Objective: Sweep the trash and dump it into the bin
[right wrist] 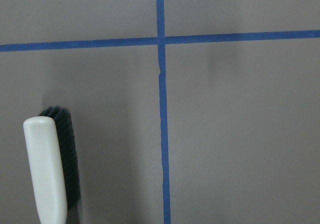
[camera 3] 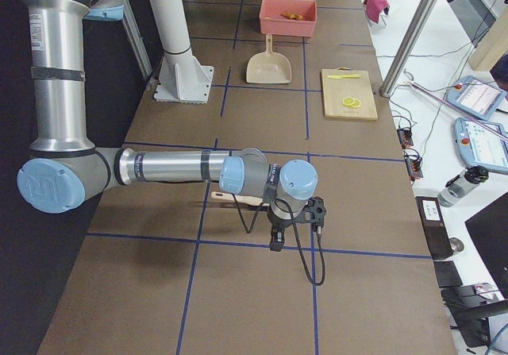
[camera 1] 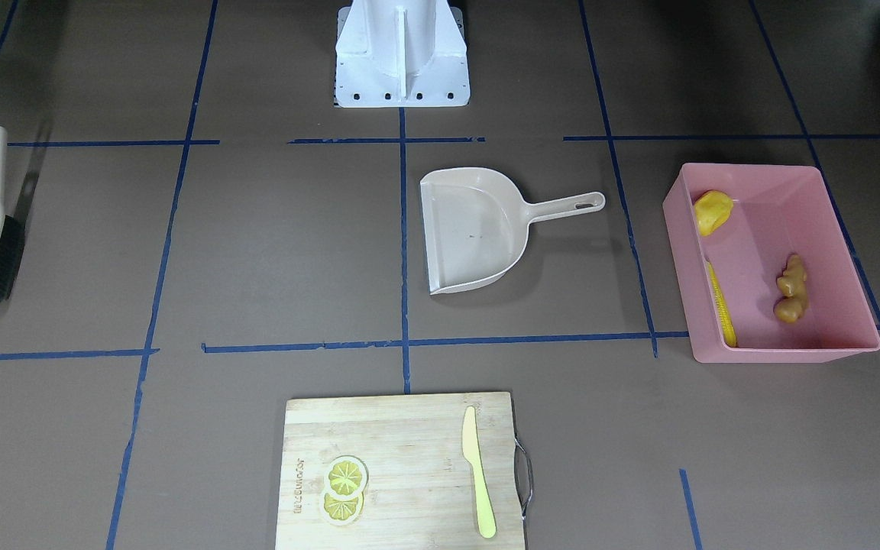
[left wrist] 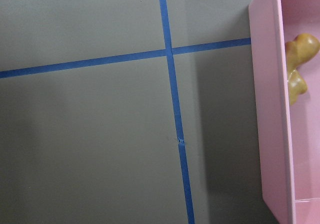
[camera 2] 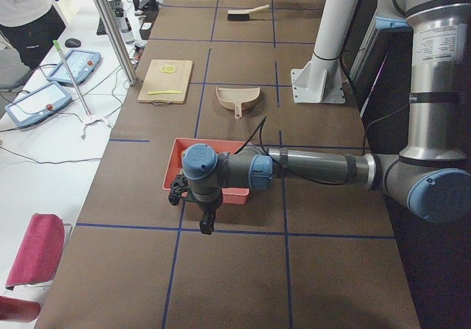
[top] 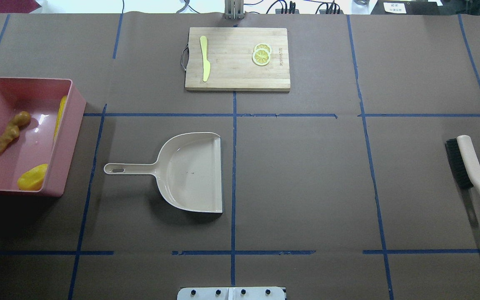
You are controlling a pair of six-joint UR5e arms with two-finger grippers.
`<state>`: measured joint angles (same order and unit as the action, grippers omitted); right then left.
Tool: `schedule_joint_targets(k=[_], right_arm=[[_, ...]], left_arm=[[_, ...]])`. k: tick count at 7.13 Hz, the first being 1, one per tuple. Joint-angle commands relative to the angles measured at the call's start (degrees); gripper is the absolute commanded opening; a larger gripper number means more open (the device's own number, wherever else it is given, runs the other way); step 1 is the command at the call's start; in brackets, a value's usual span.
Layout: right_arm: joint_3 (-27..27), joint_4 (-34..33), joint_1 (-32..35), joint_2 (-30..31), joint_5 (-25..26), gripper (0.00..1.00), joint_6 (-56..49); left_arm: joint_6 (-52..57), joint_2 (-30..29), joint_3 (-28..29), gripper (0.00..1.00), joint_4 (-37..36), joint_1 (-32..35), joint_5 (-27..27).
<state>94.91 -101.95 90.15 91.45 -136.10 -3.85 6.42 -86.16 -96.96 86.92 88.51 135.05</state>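
The pink bin [camera 1: 784, 171] stands on the table; it also shows in the overhead view [top: 73, 137]. Inside lie the yellow corn cob [camera 1: 721, 305] along one wall, the yellow potato-like lump [camera 1: 713, 211] in a corner, and the tan ginger root [camera 1: 791, 289]. My left gripper [camera 2: 207, 224] hangs above the table just beside the bin's outer end. My right gripper [camera 3: 275, 240] hangs above the table beside the brush [camera 3: 230, 198]. Both grippers show only in the side views, so I cannot tell whether they are open or shut.
A beige dustpan [top: 190, 173] lies empty at the table's middle. A beige brush with black bristles [top: 473, 171] lies at the far end from the bin. A wooden cutting board [top: 231, 62] holds lemon slices [top: 261, 55] and a pale knife [top: 204, 58].
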Motion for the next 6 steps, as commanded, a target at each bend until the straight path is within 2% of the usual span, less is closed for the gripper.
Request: schedule_joint_targets(k=[1, 6], right_arm=[[0.02, 0.0, 0.02, 0.13, -0.13, 1.0, 0.34], [-0.33, 0.0, 0.02, 0.13, -0.13, 1.0, 0.25]], left_arm=[[0.0, 0.02, 0.72, 1.0, 0.0, 0.0, -0.14], [0.0, -1.12, 0.64, 1.0, 0.0, 0.09, 0.03]])
